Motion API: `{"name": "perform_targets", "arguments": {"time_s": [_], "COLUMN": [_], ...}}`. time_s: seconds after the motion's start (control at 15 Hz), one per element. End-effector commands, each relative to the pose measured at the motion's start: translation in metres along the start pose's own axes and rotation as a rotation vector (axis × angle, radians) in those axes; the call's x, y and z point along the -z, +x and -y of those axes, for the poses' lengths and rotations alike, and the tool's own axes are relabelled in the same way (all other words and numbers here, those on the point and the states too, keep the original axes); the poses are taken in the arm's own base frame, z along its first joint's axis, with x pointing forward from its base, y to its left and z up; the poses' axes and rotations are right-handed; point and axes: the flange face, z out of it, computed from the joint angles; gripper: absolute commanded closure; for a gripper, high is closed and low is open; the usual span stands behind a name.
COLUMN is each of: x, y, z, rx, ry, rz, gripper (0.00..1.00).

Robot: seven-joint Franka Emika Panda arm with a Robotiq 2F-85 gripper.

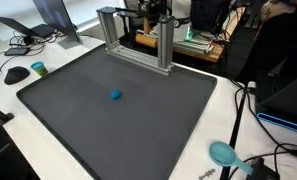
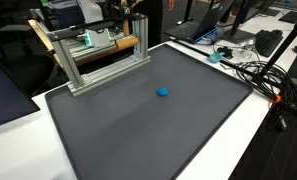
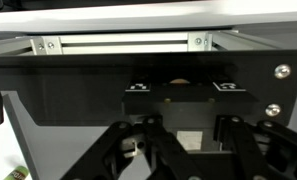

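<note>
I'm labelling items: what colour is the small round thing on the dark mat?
Blue. The small round thing shows best in an exterior view, on the dark mat.

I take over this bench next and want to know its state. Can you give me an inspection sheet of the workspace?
surface: dark mat on a white table, lying flat; one small blue blob near its middle.
job's things: metal frame standing at the mat's far edge, closest to the hand.
clutter: teal scoop, mouse and small teal-lidded tub, all off the mat.
hand: hand about half open, facing the frame in the wrist view; whether it holds anything cannot be told.
cables: loose cables on the table beside the mat.
surroundings: laptop; other desks with equipment behind.
</note>
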Motion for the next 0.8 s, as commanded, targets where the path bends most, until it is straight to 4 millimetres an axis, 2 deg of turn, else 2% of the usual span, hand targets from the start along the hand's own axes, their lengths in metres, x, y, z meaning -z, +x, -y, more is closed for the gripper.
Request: {"name": "perform_targets", "arguments": {"time_s": [0.0,0.27,0.4,0.6,0.73], "x": [0.020,0.037,0.039,0.030,0.015], "y": [0.019,0.051,0.072,0.103,0.122], "z": [0.002,0.005,0.010,0.018,0.022], "rx": [-0.039,-0.044,-0.037,-0.027,-0.013], "ry": [0.011,0.021,0.020,0.020,0.018], "rz": [-0.089,-0.181,-0.211,-0.239,-0.251], "gripper": [0.78,0.78,0.78,0.78,0.78]}}
